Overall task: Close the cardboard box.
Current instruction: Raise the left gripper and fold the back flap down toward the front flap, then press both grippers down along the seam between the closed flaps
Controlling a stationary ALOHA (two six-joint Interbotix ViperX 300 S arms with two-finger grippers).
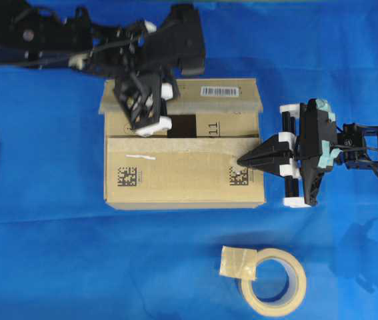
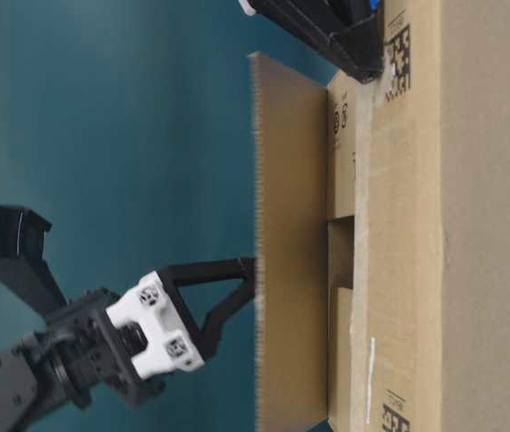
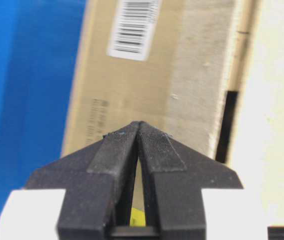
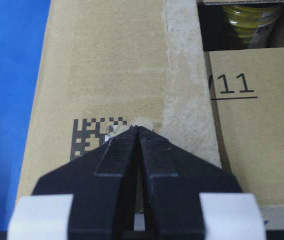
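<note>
Both sets of jaws are pressed together, gripping nothing. The right gripper tips touch the folded near flap of the cardboard box; the left gripper presses the half-raised far flap.

Blue table bears cardboard box, tape roll

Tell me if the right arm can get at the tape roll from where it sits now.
Probably yes. The right gripper rests shut on the cardboard box, and the tape roll lies on open blue cloth on its side, nothing between them.
</note>
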